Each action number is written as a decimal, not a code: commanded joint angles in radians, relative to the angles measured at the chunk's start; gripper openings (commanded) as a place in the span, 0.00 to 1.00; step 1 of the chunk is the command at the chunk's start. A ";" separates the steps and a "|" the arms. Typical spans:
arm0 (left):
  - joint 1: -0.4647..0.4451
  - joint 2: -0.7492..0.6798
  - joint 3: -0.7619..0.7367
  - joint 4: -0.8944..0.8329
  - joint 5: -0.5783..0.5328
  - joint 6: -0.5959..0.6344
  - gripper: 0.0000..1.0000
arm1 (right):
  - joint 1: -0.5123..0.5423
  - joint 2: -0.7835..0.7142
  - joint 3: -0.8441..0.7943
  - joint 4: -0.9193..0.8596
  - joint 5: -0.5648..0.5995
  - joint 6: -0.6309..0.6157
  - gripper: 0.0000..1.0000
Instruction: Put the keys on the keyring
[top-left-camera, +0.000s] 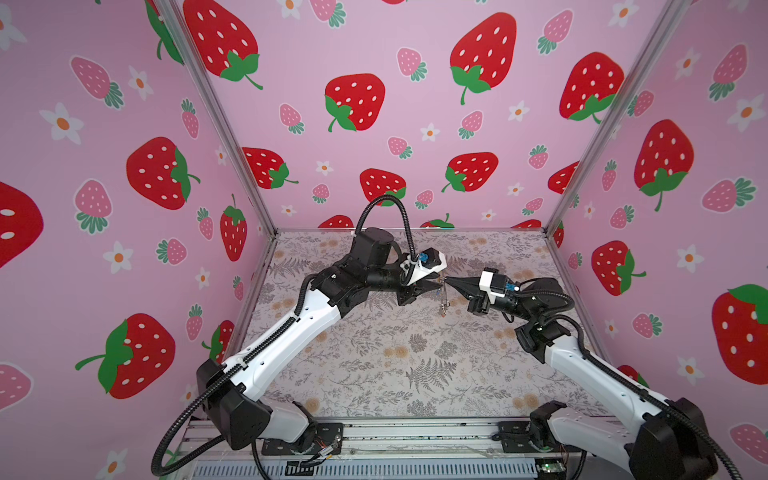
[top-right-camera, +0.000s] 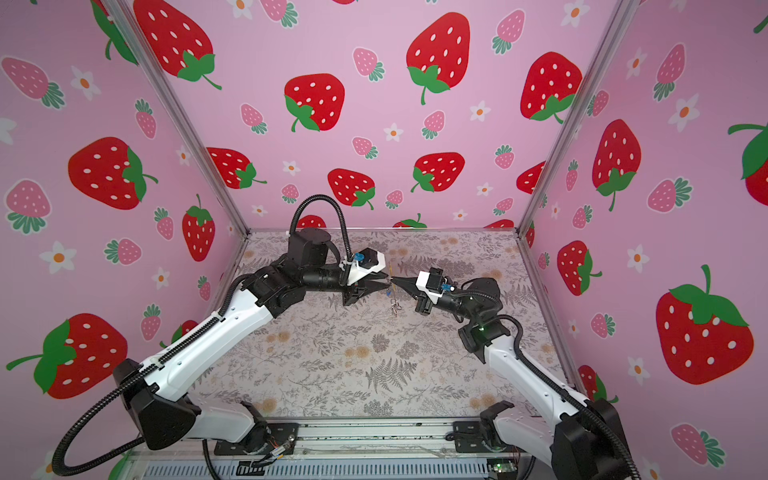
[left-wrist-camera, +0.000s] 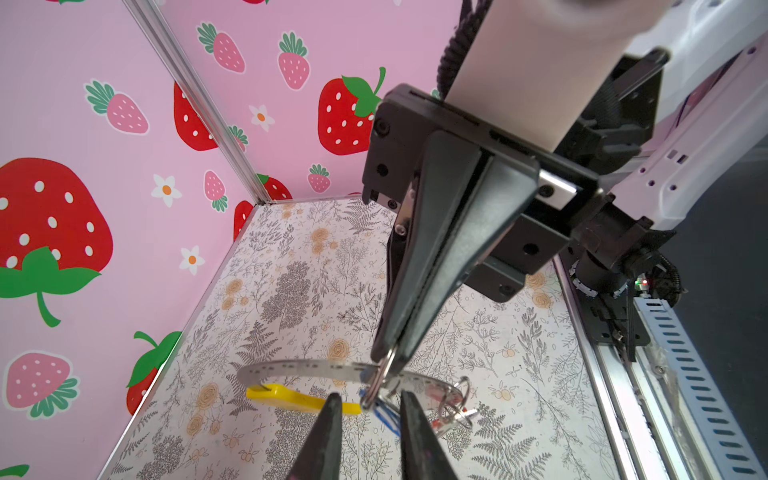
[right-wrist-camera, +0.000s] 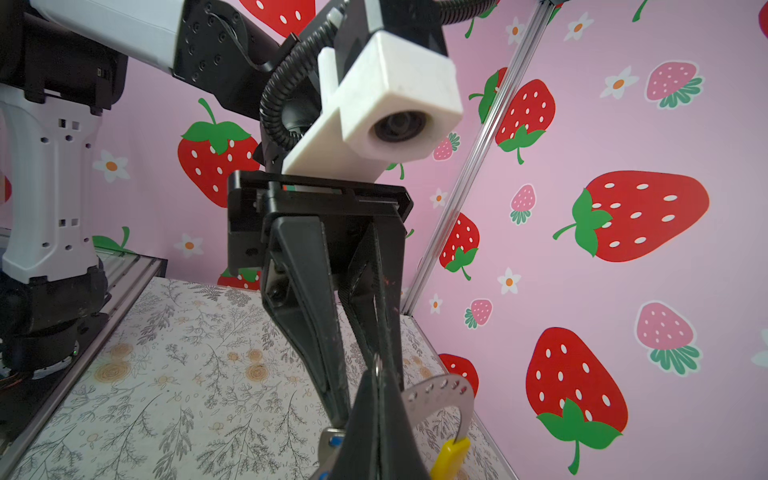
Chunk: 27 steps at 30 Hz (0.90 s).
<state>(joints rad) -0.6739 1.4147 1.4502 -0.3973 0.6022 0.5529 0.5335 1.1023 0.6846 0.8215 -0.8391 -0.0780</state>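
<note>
Pink strawberry walls (top-left-camera: 415, 104) all round, floral worktop (top-left-camera: 374, 353) below, and both arms meet in mid-air over its far half, right at the keyring (left-wrist-camera: 307, 369).

Starting left of the keyring: the left hand (top-left-camera: 435, 286) reaches in level, its tip just beside the hoop in both top views. From its own wrist camera, its two fingers (left-wrist-camera: 330, 432) stand apart, one on each side of a small split ring (left-wrist-camera: 376, 384) and the blue tag (left-wrist-camera: 388, 417). So the hand is partly released, and whether either finger touches the ring I cannot tell.

Now the keyring itself: it is off the worktop, held edge-on to the top views. It's a thin grey band with punched holes and a yellow section (left-wrist-camera: 299, 401) along its rim. The blue tag sits right against the band at the pinch point. The red tag (left-wrist-camera: 439, 422) and a couple more small rings sit at the far side of the keyring from the yellow section. In a top view that bunch of keys (top-left-camera: 444, 308) dangles below the hoop; whether they are threaded on I cannot tell.

Right of the keyring: the right hand (top-left-camera: 448, 281) is clenched tight, fingers pressed together on the keyring's band, tip to tip with the left hand.
</note>
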 joint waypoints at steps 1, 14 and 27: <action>0.003 -0.020 0.037 0.029 0.046 0.013 0.26 | -0.004 0.001 0.009 0.023 -0.017 0.002 0.00; 0.002 -0.002 0.060 0.009 0.059 0.027 0.02 | -0.004 0.005 0.013 0.003 -0.017 -0.007 0.00; -0.048 0.056 0.210 -0.255 -0.169 0.148 0.00 | -0.004 -0.055 0.084 -0.331 0.113 -0.283 0.29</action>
<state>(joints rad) -0.6960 1.4597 1.5856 -0.5545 0.5186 0.6266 0.5335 1.0763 0.7193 0.6136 -0.7628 -0.2478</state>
